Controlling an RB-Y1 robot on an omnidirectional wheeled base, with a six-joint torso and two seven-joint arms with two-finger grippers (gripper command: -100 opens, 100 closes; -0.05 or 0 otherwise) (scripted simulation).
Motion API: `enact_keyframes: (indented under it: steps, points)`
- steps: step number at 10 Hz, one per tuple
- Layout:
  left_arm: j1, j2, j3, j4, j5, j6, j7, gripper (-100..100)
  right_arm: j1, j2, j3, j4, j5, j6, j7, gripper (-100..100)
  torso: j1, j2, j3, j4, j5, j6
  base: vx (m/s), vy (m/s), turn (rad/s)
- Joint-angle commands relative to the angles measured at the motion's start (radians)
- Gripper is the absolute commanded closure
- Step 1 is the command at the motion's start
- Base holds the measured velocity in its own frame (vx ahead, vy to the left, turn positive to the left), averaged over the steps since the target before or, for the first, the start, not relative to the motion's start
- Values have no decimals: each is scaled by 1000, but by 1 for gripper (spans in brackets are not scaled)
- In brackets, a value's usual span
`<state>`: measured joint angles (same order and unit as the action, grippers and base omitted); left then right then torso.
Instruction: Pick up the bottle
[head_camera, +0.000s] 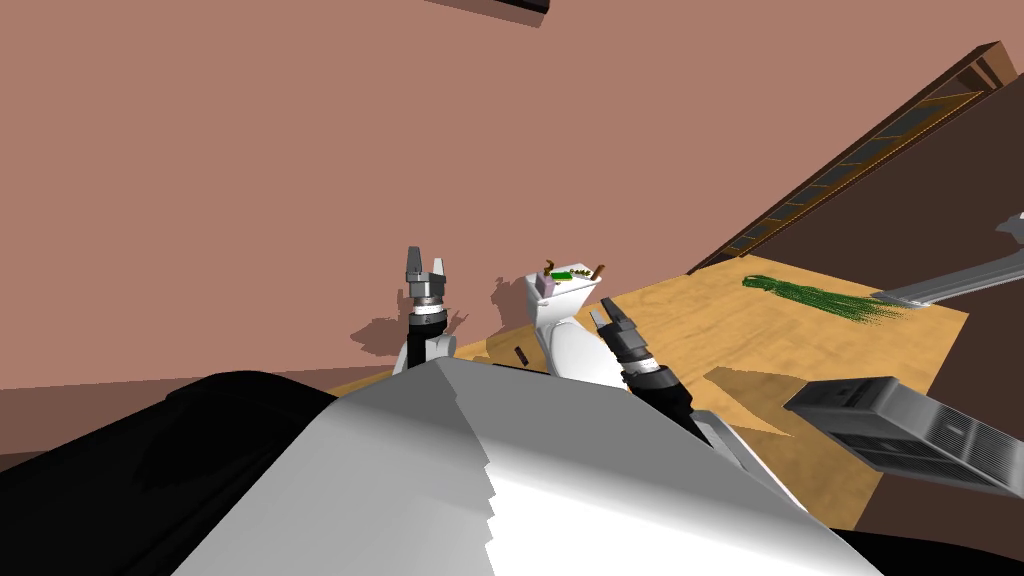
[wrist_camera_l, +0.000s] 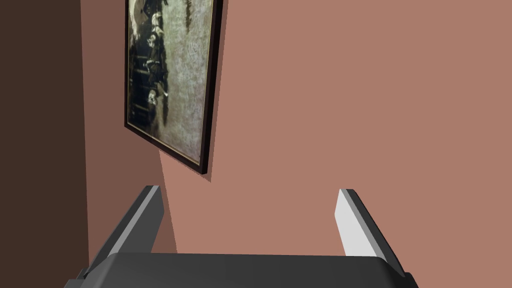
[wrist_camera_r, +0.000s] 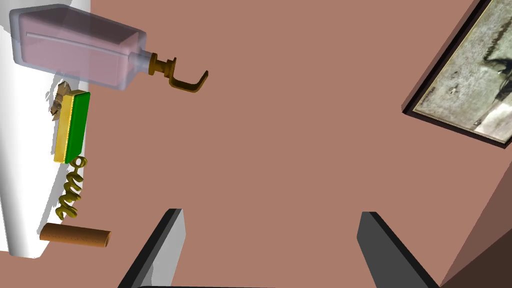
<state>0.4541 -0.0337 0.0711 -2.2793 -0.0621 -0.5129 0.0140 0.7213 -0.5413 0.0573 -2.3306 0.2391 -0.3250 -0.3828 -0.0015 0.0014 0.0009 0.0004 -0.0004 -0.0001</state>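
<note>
right gripper (wrist_camera_r: 272, 215): fingers apart | bottle (wrist_camera_r: 75, 50): pinkish, on white top (wrist_camera_r: 25, 175), perhaps a cistern | sponge (wrist_camera_r: 72, 127) beside

Translucent bottle (wrist_camera_r: 75, 47), wood-grain floor (head_camera: 700, 320), matt wall (head_camera: 300, 150)

It was a room in a home, by the look a bathroom; a white toilet (head_camera: 570, 350) stood against a plain pinkish-brown wall (head_camera: 250, 180) on a wooden floor (head_camera: 690, 320); its tank top carried a clear pump bottle (wrist_camera_r: 75, 47) and a yellow-and-green sponge (wrist_camera_r: 72, 127); a dark-framed picture (wrist_camera_l: 170, 85) hung on the wall; a green shaggy mat (head_camera: 815, 298) lay on the floor.
</note>
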Motion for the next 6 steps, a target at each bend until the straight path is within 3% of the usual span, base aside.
enact_keyframes:
  steps: [1, 3, 6]
  points:
    - [0, 0, 0, 0, 0, 0, 0, 0, 20, -50, 12, 14, 13, 8, -33, -100, 0, 0, 0, 0, 0, 0, -23, -22, 13]
    - [0, 0, 0, 0, 0, 0, 0, 0, 20, -94, 12, 14, 13, 8, -33, -100, 0, 0, 0, 0, 0, 0, -15, -16, 3]
    - [0, 0, 0, 0, 0, 0, 0, 0, 55, -190, 36, 23, 35, 34, -92, -100, 0, 0, 0, 0, 0, 0, -19, -17, 18]
